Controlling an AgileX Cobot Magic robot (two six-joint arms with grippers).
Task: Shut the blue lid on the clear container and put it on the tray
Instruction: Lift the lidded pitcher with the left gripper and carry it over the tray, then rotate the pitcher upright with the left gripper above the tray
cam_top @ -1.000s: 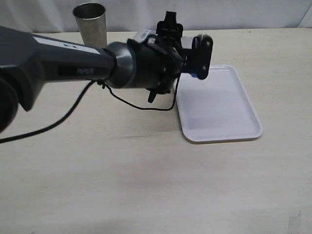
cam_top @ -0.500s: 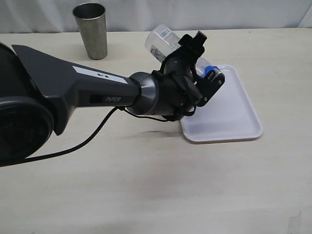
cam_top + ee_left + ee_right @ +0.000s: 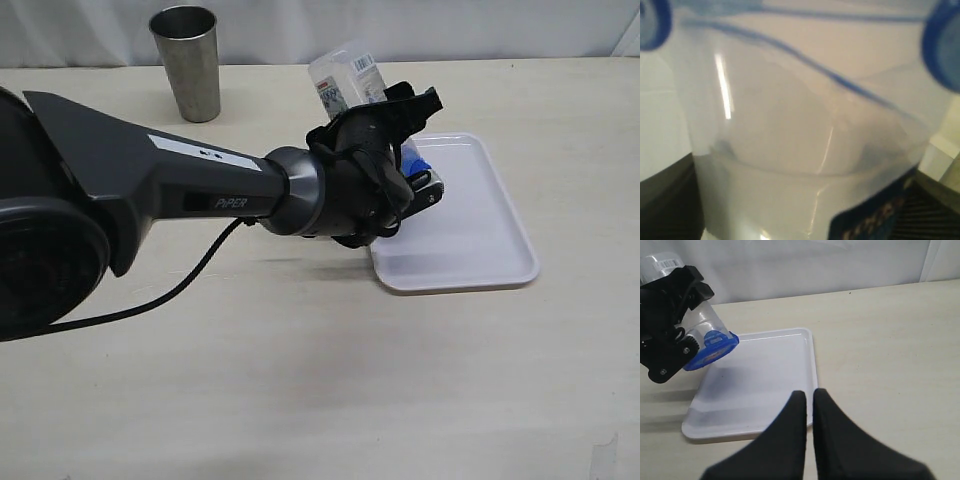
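Left gripper [image 3: 418, 148] around tilted clear container [image 3: 345, 74]

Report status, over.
Left gripper shut on container, lid on, tilted lid-down over tray. Right gripper shut, empty. Cup far off.

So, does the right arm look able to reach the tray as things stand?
Probably yes: the tray lies just ahead of the right gripper with nothing between them. The left gripper holds the clear container at the tray's other side, leaving the near rim free.
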